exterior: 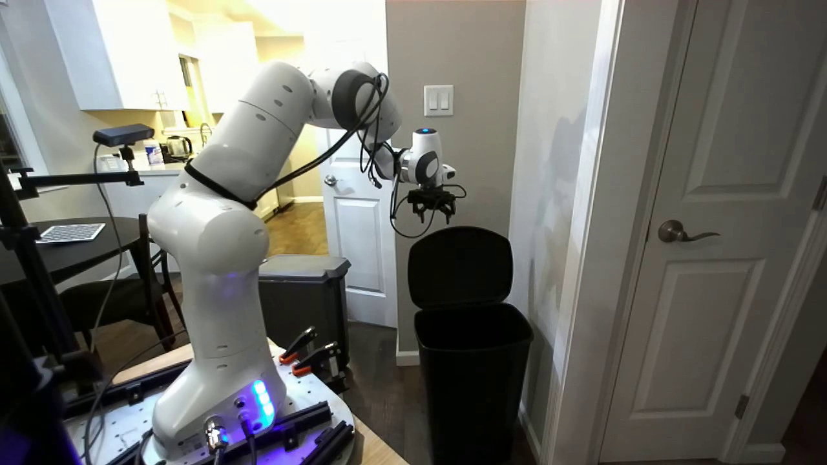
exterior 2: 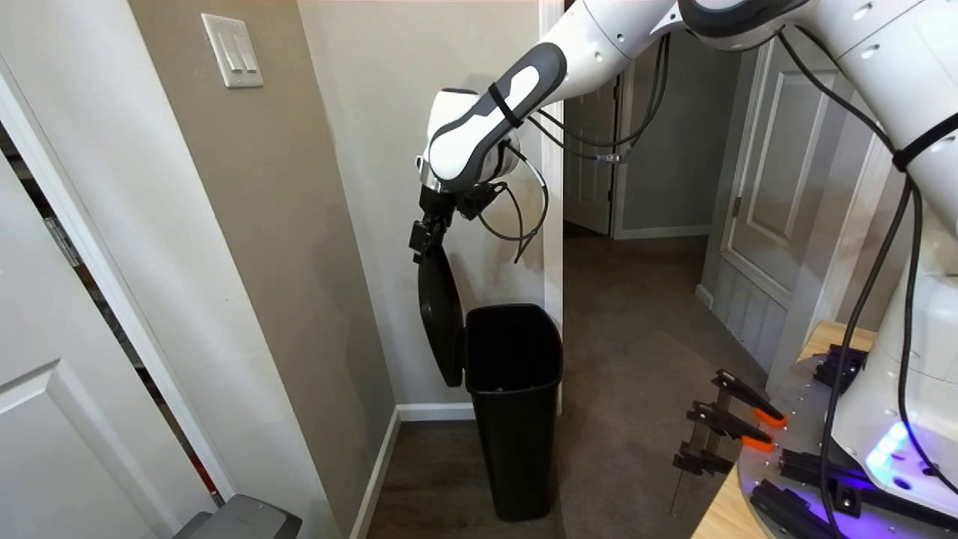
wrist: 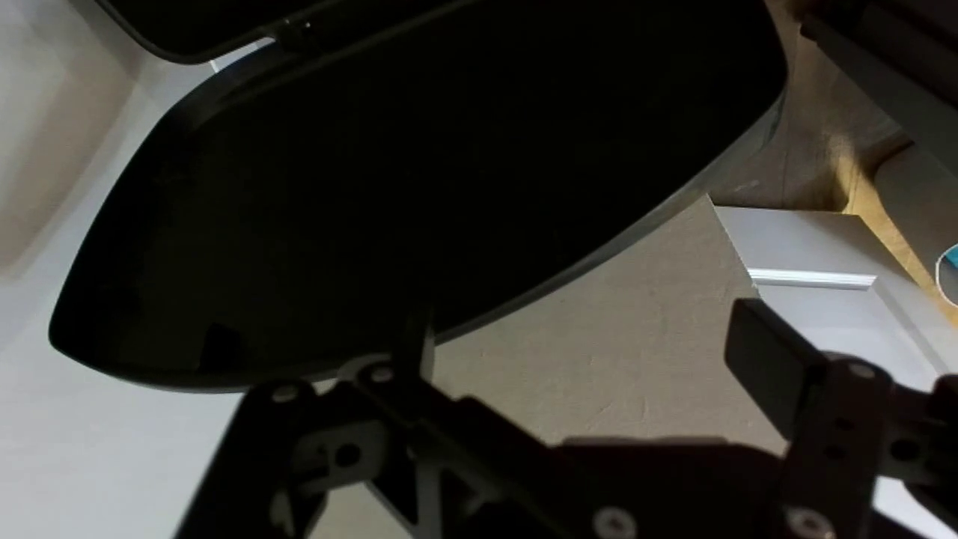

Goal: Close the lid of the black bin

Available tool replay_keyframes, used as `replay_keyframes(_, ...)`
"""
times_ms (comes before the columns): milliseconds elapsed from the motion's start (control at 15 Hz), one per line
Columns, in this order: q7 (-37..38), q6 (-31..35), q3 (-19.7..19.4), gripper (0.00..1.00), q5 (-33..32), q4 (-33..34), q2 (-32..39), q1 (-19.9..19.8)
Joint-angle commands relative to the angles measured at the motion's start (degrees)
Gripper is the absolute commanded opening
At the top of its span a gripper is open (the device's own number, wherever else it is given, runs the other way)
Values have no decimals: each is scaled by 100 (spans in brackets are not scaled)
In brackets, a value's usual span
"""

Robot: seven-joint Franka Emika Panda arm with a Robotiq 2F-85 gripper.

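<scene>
The black bin (exterior: 475, 387) stands upright near the wall corner; it also shows in an exterior view (exterior 2: 516, 449), and part of its rim in the wrist view (wrist: 217, 19). Its lid (exterior: 460, 266) stands up open from the rim, leaning slightly back, also in an exterior view (exterior 2: 440, 318). In the wrist view the lid (wrist: 419, 195) fills the upper middle. My gripper (exterior: 435, 218) is by the lid's top edge, pointing down, also in an exterior view (exterior 2: 419, 253). In the wrist view the gripper (wrist: 587, 337) is open with nothing between its fingers. Contact with the lid cannot be told.
The beige wall (exterior 2: 299, 224) with a light switch (exterior: 439, 101) is behind the lid, and a white wall (exterior: 549, 194) is beside the bin. A grey-lidded dark bin (exterior: 303, 310) and a white door (exterior: 362, 239) are near the arm. Clamps (exterior 2: 737, 412) stick out from the robot's table.
</scene>
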Motion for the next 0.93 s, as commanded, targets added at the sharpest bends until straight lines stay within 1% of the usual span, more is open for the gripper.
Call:
replay_keyframes(0,-21,-13,-53,100,53,15,-1,51)
replay_keyframes(200,-23,-13,-47,100,55,16,-1,43)
replay_keyframes(267,69,-14,-134,100,-6,84,48,109)
replay_keyframes(667,-78,21,-118,100,-47,462,358,202)
replay_keyframes(867,-53,11,-213,100,-166,752,580,310)
